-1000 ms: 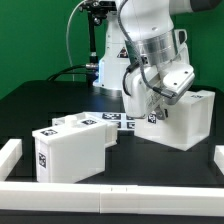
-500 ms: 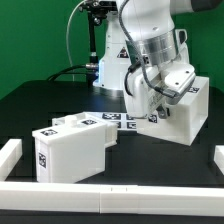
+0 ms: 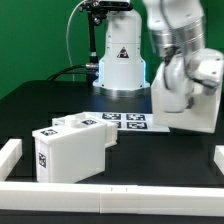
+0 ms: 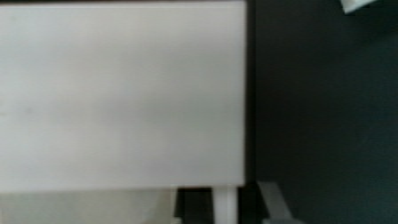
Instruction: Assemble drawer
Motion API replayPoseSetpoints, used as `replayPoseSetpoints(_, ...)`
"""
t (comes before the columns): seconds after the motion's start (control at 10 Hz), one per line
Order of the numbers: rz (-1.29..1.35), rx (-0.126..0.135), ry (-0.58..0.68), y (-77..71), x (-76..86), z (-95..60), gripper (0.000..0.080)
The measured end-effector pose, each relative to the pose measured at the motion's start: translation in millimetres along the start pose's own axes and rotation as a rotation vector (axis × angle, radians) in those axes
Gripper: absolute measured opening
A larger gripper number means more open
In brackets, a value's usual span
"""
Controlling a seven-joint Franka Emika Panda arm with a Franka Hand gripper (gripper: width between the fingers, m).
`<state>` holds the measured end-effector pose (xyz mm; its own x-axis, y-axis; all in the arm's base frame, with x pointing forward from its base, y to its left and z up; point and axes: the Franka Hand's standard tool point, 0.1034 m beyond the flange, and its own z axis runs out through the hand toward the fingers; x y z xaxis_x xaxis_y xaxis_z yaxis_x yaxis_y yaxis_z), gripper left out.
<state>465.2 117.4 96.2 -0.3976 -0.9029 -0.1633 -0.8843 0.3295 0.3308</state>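
The large white drawer shell is held up in the air at the exterior view's right, mostly hidden behind my arm. In the wrist view its flat white face fills most of the picture. My gripper is at the shell's edge, with a thin white wall between the two fingers, so it looks shut on that wall. Two smaller white trays with black-and-white tags stand together at the exterior view's front left, one in front and one behind it.
The marker board lies flat on the black table between the trays and the shell. Low white border rails run along the front and at the left corner. The robot base stands at the back.
My arm has swung to the exterior view's right, and the shell has moved right with it. The shell is more hidden behind the arm. The two trays have not moved.
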Motion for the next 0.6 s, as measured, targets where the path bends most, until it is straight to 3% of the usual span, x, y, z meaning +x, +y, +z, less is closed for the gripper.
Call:
replayPoseSetpoints(0.1, -0.026, 0.009, -0.012, 3.5, -9.8, -3.4, 0.0031)
replayPoseSetpoints(0.4, -0.040, -0.006, -0.094, 1.2, -4.2, 1.1, 0.0031)
replayPoseSetpoints(0.5, -0.047, -0.001, -0.168, -1.3, -3.6, 0.4, 0.0031)
replayPoseSetpoints(0.6, -0.061, 0.023, -0.195, -6.4, -5.9, -2.9, 0.0031)
